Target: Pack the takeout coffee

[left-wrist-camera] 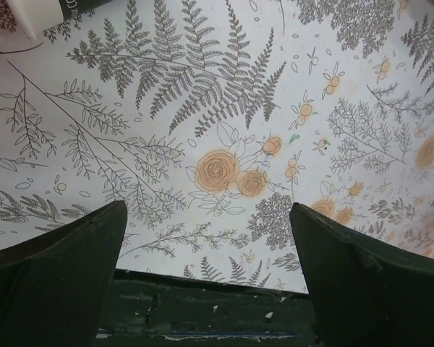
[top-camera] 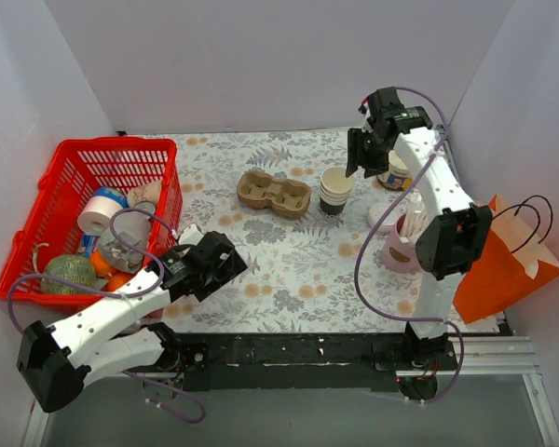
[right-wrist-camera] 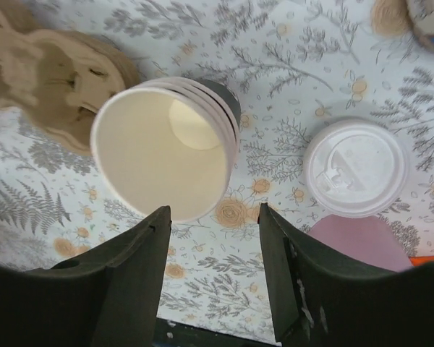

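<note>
White takeout coffee [right-wrist-camera: 356, 168] lid lies beside the right claw [right-wrist-camera: 213, 211], apart.

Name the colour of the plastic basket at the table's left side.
Red. The basket shows best in the top external view.

Red basket [top-camera: 112, 143] left; cup carrier [top-camera: 274, 194] centre; orange bag [top-camera: 494, 275] right.

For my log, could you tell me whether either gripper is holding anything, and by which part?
Nothing is held: the left gripper is open over the tablecloth, and the right gripper is open above the stack of cups.
</note>
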Controlling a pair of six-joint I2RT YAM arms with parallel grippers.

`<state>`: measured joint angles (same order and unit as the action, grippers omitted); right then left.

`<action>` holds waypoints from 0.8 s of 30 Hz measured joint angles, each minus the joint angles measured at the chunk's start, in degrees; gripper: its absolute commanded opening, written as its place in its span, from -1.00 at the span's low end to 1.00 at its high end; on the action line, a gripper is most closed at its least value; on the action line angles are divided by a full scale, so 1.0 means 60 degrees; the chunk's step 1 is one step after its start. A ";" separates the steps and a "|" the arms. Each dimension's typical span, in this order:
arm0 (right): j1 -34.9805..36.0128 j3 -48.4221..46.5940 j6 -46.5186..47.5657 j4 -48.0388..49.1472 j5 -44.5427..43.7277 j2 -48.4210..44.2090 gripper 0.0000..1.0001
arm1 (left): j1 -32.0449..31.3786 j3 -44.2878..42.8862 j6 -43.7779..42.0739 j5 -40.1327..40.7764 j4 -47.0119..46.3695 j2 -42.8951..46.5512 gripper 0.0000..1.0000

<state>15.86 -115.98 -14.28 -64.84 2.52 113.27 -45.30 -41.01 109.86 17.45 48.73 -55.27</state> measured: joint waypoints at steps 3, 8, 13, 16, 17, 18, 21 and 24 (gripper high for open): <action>0.0000 0.0412 0.0106 0.0776 0.0189 -0.1158 0.30 | 0.0000 -0.0375 0.0321 0.0401 0.0382 -0.0222 0.96; 0.0004 0.4244 0.0120 0.3457 0.0707 -0.5122 0.71 | 0.0062 -0.0980 0.0568 0.1555 0.1093 -0.0896 0.96; 0.0000 0.8717 0.0160 0.6892 0.0958 -0.9191 0.93 | 0.0692 -0.0787 0.0481 0.2594 0.0375 -0.0845 0.96; 0.0000 1.0408 0.0280 0.8269 0.0958 -1.0550 0.91 | 0.1610 -0.0310 -0.0109 0.3053 -0.0561 -0.0590 0.96; 0.0000 1.0681 0.0350 0.8590 0.0962 -1.0768 0.89 | 0.1810 -0.0229 -0.0302 0.3158 -0.0889 -0.0579 0.96; 0.0000 1.0885 0.0412 0.8929 0.0969 -1.0921 0.89 | 0.1836 -0.0160 -0.0379 0.3217 -0.1129 -0.0572 0.96; 0.0000 1.1282 0.0532 0.9661 0.1027 -1.1060 0.87 | 0.1883 0.0113 -0.0874 0.3424 -0.1778 -0.0477 0.96; -0.0007 1.1515 0.0688 1.0189 0.1086 -1.1209 0.86 | 0.1920 0.0240 -0.1107 0.3763 -0.2353 -0.0423 0.96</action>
<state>15.81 -46.89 -10.15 -3.70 9.04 46.02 -33.78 -39.57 103.22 40.03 34.61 -57.80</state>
